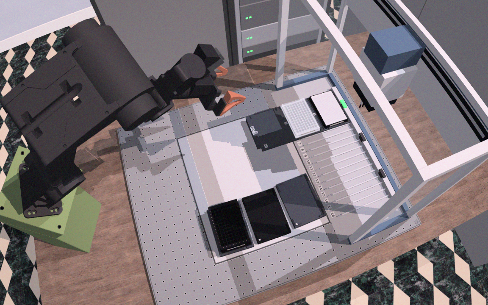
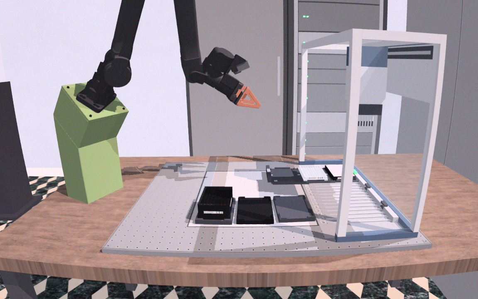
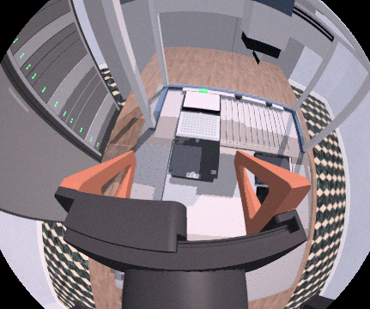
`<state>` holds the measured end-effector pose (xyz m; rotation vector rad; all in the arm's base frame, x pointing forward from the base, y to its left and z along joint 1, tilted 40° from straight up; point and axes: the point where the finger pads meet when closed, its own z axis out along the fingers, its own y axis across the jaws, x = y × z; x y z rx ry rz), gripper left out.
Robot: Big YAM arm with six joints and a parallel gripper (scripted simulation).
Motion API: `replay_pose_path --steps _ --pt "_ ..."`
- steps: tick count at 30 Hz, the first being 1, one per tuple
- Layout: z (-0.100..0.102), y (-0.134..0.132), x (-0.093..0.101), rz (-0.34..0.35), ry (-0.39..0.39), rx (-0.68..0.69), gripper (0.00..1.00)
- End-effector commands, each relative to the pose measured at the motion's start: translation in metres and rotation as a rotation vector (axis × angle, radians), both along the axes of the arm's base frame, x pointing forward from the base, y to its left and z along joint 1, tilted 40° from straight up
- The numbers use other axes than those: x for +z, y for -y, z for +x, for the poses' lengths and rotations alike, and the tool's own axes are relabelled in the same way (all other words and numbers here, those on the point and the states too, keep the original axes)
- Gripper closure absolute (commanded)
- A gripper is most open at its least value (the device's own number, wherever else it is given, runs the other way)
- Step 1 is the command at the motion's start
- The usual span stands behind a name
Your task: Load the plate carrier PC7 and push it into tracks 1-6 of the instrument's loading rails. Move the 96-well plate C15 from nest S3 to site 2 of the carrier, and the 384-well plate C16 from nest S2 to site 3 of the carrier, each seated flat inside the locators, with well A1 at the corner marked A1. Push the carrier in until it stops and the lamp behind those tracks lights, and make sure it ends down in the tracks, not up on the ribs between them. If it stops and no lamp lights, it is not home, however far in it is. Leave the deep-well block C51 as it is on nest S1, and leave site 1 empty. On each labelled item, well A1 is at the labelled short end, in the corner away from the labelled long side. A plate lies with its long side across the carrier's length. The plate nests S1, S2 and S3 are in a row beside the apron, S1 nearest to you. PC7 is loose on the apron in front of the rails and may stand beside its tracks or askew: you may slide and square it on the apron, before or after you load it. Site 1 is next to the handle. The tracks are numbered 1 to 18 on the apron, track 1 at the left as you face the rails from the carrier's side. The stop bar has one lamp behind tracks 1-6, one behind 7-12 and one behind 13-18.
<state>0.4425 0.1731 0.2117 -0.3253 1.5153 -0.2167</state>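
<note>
The dark carrier PC7 (image 1: 272, 128) lies in the leftmost tracks of the rails, its far end at the stop bar. Its site next to the handle is bare. The 96-well plate C15 (image 1: 299, 118) sits on the middle site and the white 384-well plate C16 (image 1: 328, 108) on the far site. The lamp (image 1: 343, 103) behind these tracks glows green. The deep-well block C51 (image 1: 228, 226) stands on nest S1. Nests S2 (image 1: 265, 215) and S3 (image 1: 299, 201) hold no plate. My gripper (image 1: 227, 85) is open and empty, high above the table, left of the carrier's handle end; it also shows in the exterior view (image 2: 247, 98) and the wrist view (image 3: 187, 180).
The instrument's white frame (image 1: 389, 113) stands over the rails, with a blue-grey head (image 1: 392, 56) at its back. The two other lamps (image 1: 362, 137) on the stop bar are dark. My green pedestal (image 1: 45, 212) stands at the table's left. A server rack (image 2: 330, 92) stands behind.
</note>
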Motion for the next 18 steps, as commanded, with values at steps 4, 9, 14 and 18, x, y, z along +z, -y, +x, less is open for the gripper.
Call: replay_pose_path --steps 4,9,14,18 --pt "0.018 0.003 0.031 -0.014 0.089 -0.002 0.00" --pt "0.034 0.003 0.045 -0.013 0.093 -0.002 0.00" --pt "0.043 -0.003 0.047 -0.010 0.081 0.009 0.00" --pt "0.058 0.001 0.054 -0.008 0.075 0.000 0.00"
